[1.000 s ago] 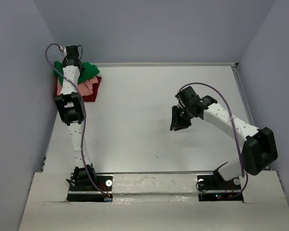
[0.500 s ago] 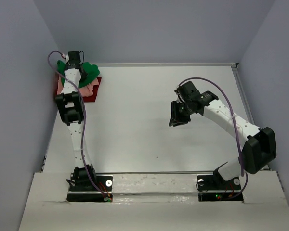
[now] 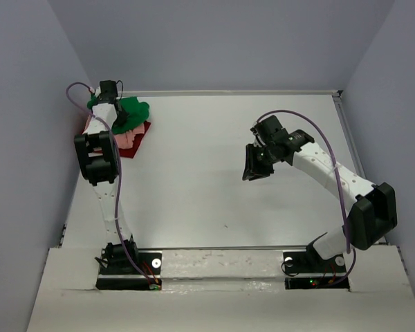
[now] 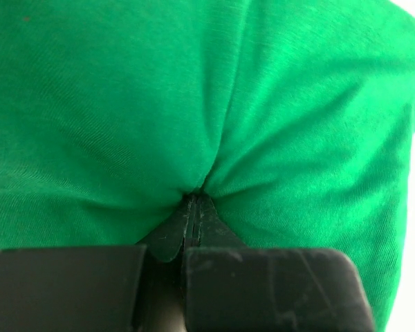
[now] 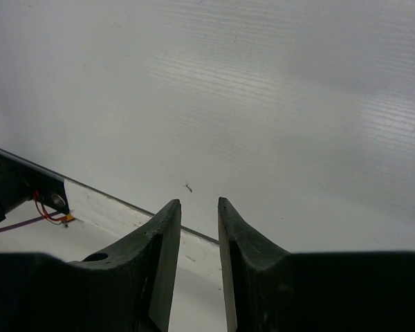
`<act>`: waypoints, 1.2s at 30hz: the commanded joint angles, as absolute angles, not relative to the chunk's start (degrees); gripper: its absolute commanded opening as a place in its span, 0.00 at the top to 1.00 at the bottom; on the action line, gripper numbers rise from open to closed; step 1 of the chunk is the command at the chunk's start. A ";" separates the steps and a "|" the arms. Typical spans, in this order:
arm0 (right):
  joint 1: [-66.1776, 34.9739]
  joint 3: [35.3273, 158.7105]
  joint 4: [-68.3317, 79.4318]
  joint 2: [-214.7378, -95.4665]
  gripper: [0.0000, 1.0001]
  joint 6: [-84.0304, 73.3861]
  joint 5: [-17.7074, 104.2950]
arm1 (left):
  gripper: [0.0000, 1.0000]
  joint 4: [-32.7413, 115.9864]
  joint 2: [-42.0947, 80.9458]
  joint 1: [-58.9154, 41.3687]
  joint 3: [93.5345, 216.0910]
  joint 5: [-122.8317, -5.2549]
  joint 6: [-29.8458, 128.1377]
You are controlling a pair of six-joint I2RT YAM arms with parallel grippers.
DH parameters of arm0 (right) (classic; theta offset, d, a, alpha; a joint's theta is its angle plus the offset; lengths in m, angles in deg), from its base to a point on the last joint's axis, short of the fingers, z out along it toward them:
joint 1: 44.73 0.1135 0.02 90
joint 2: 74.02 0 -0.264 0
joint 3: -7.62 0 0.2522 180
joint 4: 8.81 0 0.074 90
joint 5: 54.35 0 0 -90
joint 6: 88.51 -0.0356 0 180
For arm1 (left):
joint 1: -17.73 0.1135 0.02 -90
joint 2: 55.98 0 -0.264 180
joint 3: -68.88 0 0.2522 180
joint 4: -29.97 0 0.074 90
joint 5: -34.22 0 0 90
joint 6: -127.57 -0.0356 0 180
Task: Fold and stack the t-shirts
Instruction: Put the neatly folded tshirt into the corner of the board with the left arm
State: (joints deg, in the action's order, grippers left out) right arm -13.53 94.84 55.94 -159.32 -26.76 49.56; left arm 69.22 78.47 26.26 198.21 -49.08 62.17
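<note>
Left claw [image 4: 196, 202]: clamped shut on a pinch of the green t-shirt [image 4: 297, 104]; the cloth puckers into creases right at my fingertips.
Green t-shirt, place: bunched on top of the pile at the far left corner of the worktop [image 3: 214, 159]. I judge it not yet a flat fold.
Salmon-pink t-shirt [image 3: 126, 138]: under the green one, with a patch showing on the near side.
Dark red t-shirt [image 3: 133, 150]: at the bottom, showing as a strip along the pile's near and right edges.
Handling: light, soft and limp, I reckon. It will sag and drape from any single pinch, and it should neither slip much nor break.
Where to hold: at a hem or shoulder edge rather than mid-cloth, ideally at two corners so that it hangs flat.
Containers: none that I can see; the shirts lie straight on the worktop.
Right claw [image 5: 199, 207]: jaws partly apart with nothing between them, hovering over the worktop right of centre, well apart from the pile.
</note>
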 commanded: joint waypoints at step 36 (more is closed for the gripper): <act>-12.56 95.82 52.41 -160.95 0.66 -25.14 52.44 | 0.29 81.60 52.30 23.17 195.85 -41.96 61.21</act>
